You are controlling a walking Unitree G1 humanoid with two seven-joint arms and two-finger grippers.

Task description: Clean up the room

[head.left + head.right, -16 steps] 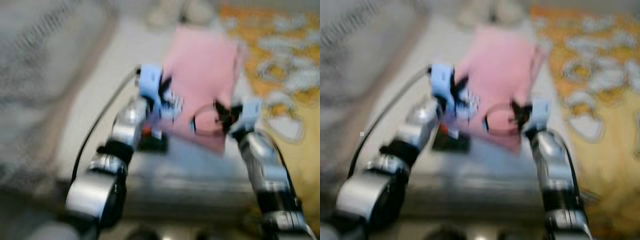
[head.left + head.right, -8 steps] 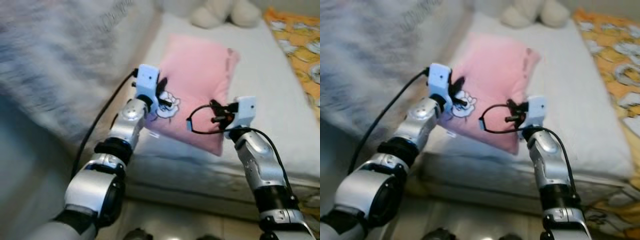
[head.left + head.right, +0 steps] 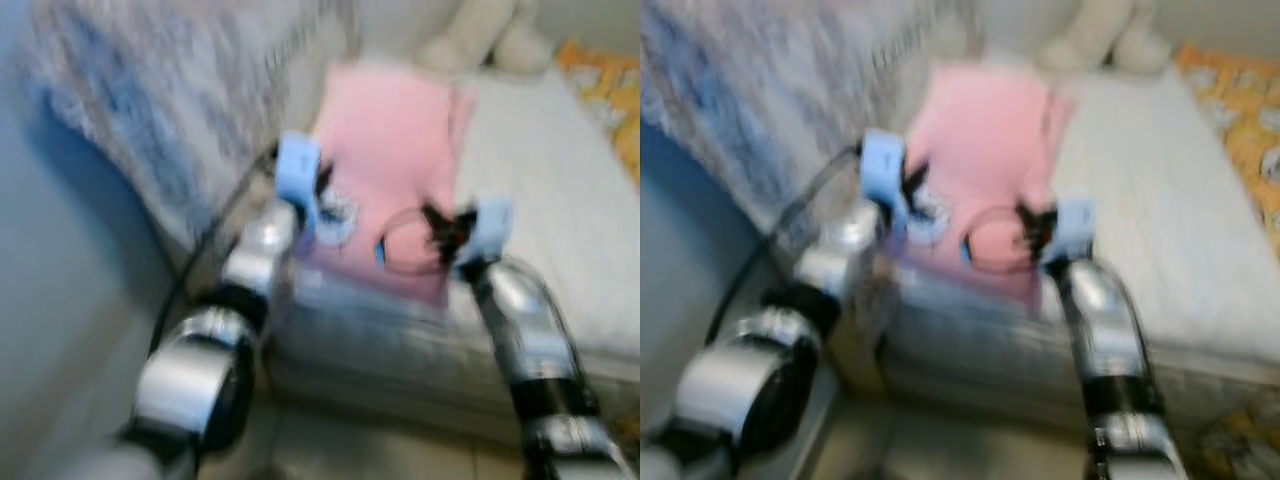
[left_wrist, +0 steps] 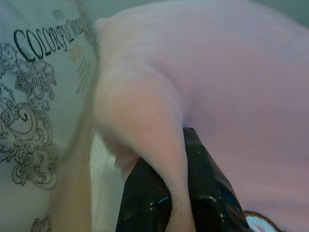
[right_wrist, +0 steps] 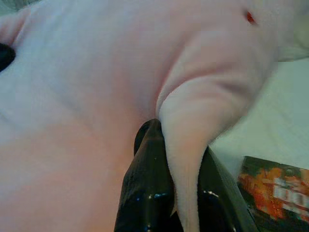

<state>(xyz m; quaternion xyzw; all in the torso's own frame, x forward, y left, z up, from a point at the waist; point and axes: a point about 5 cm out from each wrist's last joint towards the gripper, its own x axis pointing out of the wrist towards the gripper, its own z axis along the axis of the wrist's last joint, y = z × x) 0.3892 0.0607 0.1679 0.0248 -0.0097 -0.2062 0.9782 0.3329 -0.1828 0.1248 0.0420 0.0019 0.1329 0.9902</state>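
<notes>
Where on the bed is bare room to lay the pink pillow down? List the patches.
Free: the pale mattress between the pink fabric pillow and the orange patterned blanket. Crowded: the head end, by the cream plush toy; the grey patterned bedding borders the left.

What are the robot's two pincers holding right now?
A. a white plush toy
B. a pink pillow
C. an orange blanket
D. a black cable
B: both wrist views show a fold of the pink pillow pinched between black fingers, left pincer and right pincer alike.
</notes>
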